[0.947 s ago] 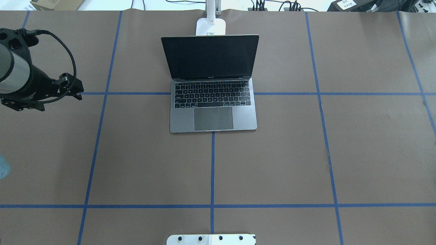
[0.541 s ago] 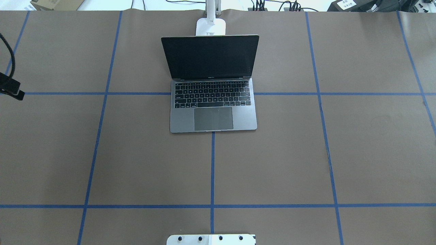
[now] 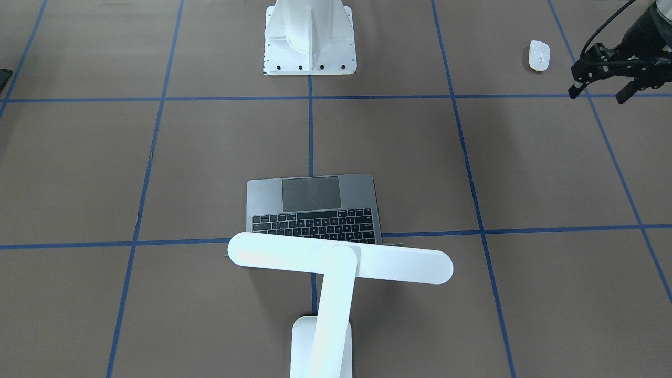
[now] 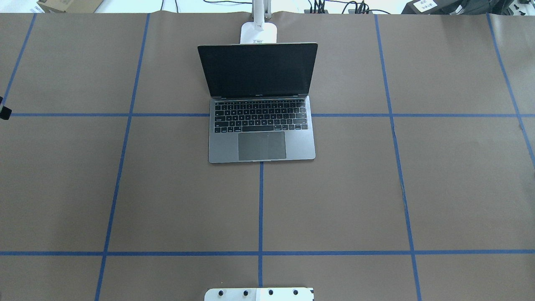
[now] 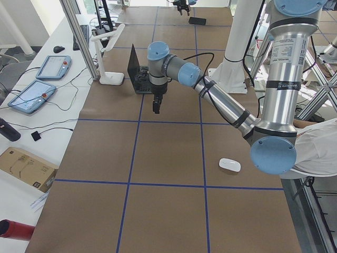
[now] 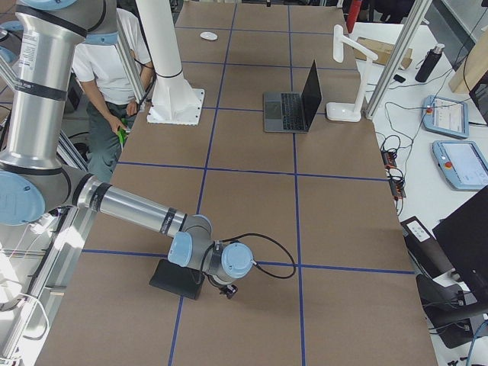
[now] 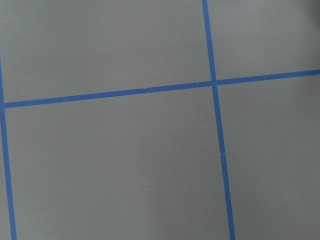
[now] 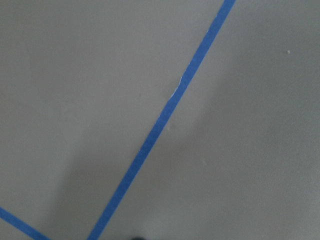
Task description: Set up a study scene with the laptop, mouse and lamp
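**On the brown bench**

Found the bench [image 4: 167, 188] gridded with blue tape. Saw the lamp [image 3: 341, 260] at the far edge, just behind the laptop [image 4: 261, 125], which lay open at mid-bench. Noted the left hand [image 3: 598, 94] spread and empty above the bench, near the mouse [image 3: 539, 55] on the robot's left. Saw the right hand [image 6: 229, 290] open and empty too, low over the bench.

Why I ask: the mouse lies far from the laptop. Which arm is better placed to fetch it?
Left. Its gripper hangs close beside the mouse; the right arm is far off, beyond the laptop.
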